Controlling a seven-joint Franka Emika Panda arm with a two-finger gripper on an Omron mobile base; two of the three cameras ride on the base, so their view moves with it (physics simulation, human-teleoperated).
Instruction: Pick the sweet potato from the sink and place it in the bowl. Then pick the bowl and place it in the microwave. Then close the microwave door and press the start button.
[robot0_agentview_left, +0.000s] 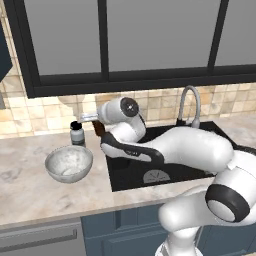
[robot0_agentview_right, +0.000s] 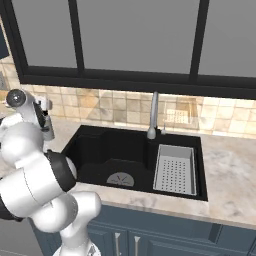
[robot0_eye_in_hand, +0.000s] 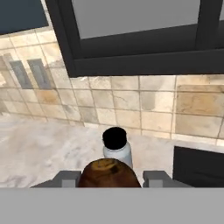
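Marbled counter (robot0_agentview_left: 30, 185) runs under tiled wall and dark windows, with the black sink (robot0_agentview_right: 100, 150) set in it. My gripper (robot0_eye_in_hand: 111, 179) clamps the potato (robot0_eye_in_hand: 109, 174) above the sink's left edge; bowl (robot0_agentview_left: 69, 163) sits empty left of it, bottle (robot0_eye_in_hand: 115, 146) behind.

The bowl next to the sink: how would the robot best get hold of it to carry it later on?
Probably by the rim. The bowl sits upright and open on the counter, too wide to span, so one finger inside and one outside the wall, coming straight down from above, looks safest. The near or left rim seems best, clear of the bottle behind it. The hand is shut on the sweet potato.
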